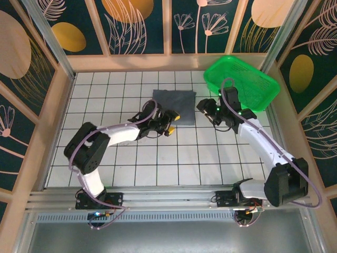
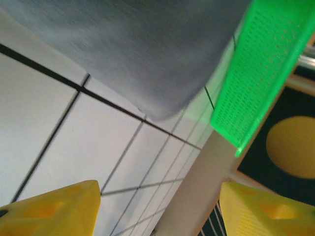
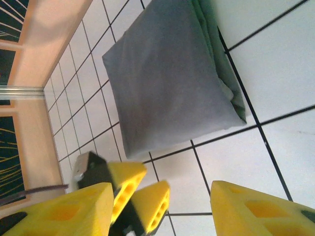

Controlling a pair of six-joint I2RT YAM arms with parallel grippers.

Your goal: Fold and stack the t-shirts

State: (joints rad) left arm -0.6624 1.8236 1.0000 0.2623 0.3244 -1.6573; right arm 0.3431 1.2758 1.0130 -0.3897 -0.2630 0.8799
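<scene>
1. The t-shirt (image 1: 174, 107) is a plain slate-grey cloth folded into a neat rectangle. It lies flat on the white tiled surface (image 1: 126, 163), toward 12 o'clock from the surface's middle in the top view.
2. The green basket (image 1: 247, 84) sits at about 2 o'clock from the t-shirt, in the far right corner. It is near the cloth but apart from it.
3. The left hand (image 1: 173, 125) is at 6 o'clock of the t-shirt, just beside its near edge.
4. In the left wrist view its yellow fingers (image 2: 49, 211) stand well apart with nothing between them. The t-shirt's rounded corner and bare tiles lie beyond, and the basket's perforated wall is at 2 o'clock.
5. The right hand (image 1: 204, 109) is at 3 o'clock of the t-shirt, just beside its right edge, between the cloth and the basket.
6. In the right wrist view its fingers (image 3: 256, 206) are also spread apart and grip nothing.
7. The same view shows the folded t-shirt at 12 o'clock, its layered edges along one side. The left hand's yellow fingertips show at 7 o'clock, just off the cloth's edge.
</scene>
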